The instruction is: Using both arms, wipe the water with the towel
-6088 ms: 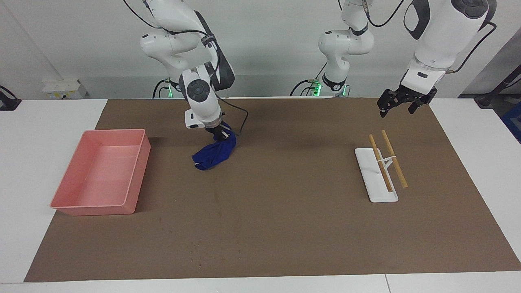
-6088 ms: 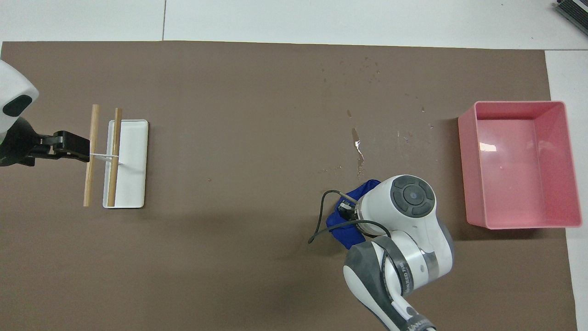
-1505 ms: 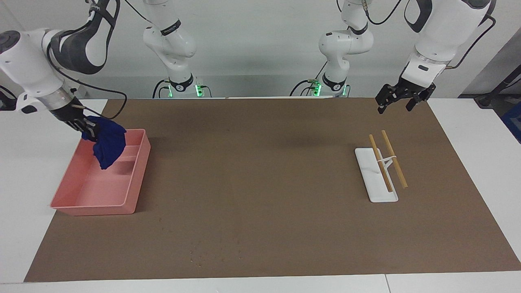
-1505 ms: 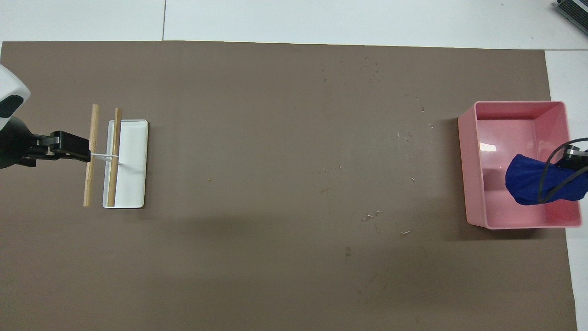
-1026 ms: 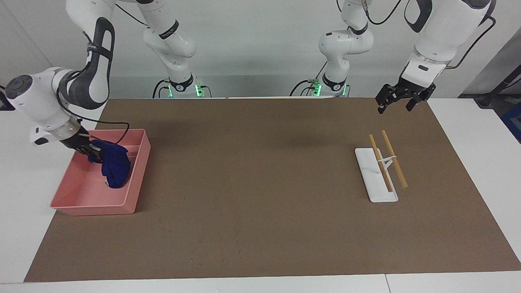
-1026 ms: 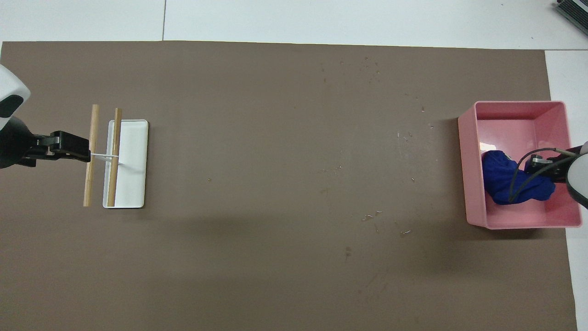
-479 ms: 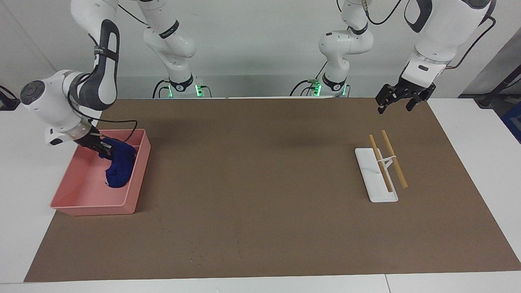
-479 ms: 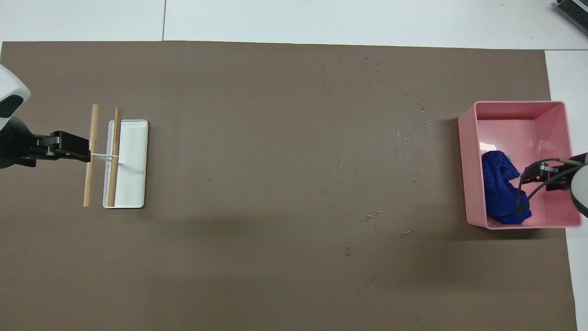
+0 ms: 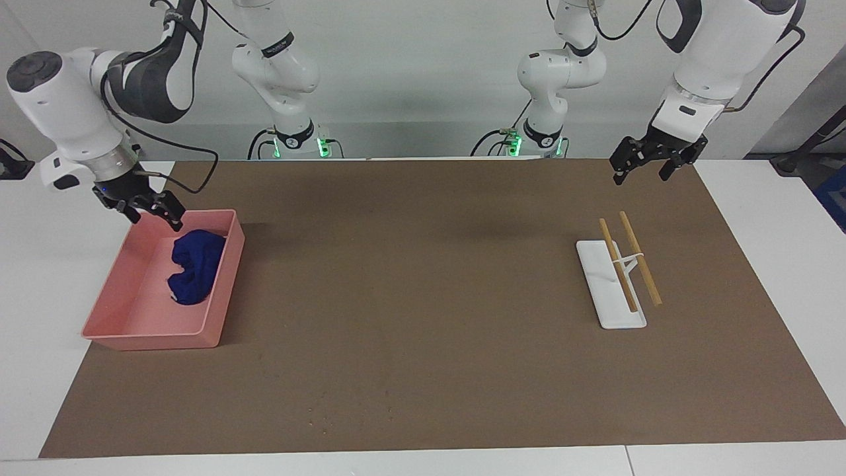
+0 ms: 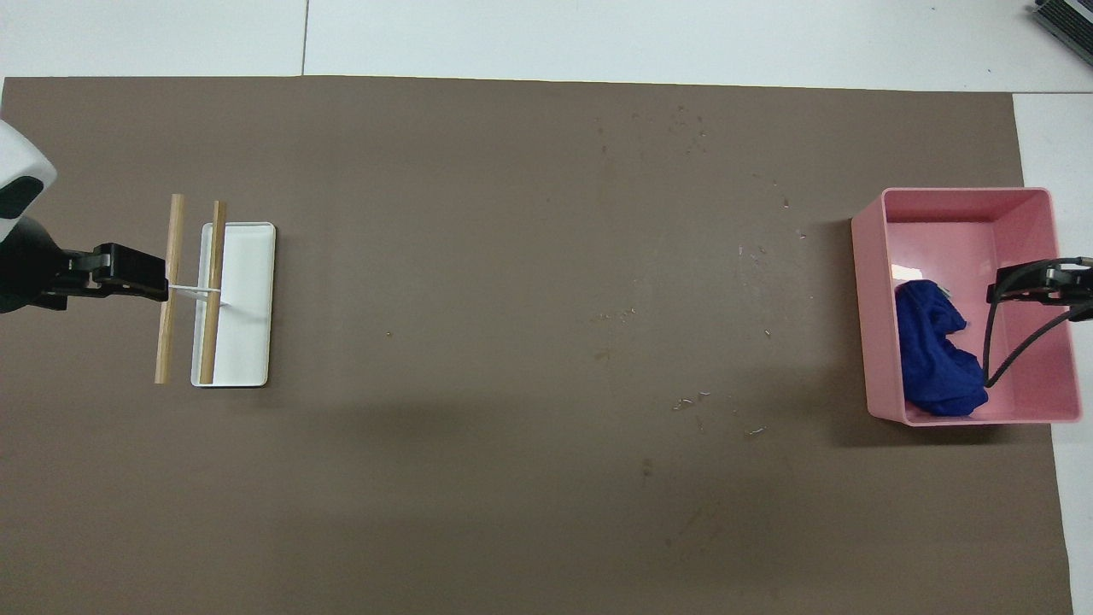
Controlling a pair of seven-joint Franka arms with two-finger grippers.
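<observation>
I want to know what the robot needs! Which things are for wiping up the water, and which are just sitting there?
For the job:
- blue towel, lying in the pink bin
- faint water spots on the brown mat
- right claw, open above the bin
- left claw, open, waiting

Just sitting there:
- white tray
- wooden rods on its rack

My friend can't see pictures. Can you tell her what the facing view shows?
A blue towel lies in a pink bin on a brown table; the open right gripper hangs above it. The open left gripper waits above a white towel rack.
</observation>
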